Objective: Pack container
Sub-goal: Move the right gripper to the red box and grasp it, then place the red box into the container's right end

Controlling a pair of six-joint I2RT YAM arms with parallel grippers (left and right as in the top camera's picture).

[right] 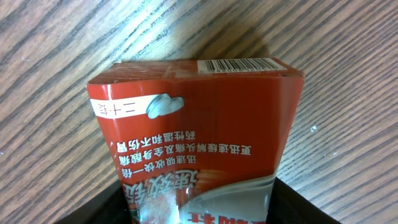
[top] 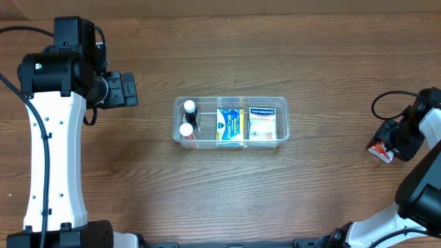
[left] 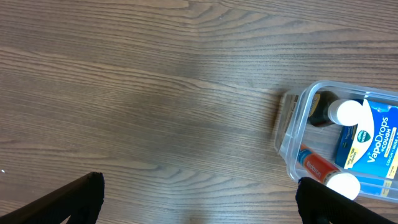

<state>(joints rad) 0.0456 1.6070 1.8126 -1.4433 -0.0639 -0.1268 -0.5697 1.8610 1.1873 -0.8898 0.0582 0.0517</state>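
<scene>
The clear plastic container (top: 230,121) sits mid-table. It holds a white-capped dark bottle, a white-capped red tube, a blue-yellow VapoDrops box (top: 230,125) and a Hansaplast box (top: 267,121). In the left wrist view its left end (left: 292,134) shows at the right, with a red tube (left: 318,165) inside. My left gripper (left: 199,199) is open and empty, well left of the container. My right gripper (top: 394,141) is at the far right edge, shut on a red box with Chinese print (right: 193,130), also in the overhead view (top: 379,149).
The wooden table (top: 227,193) spreads around the container. The left arm's white body (top: 52,151) stands along the left side. A black cable (top: 389,100) loops near the right arm.
</scene>
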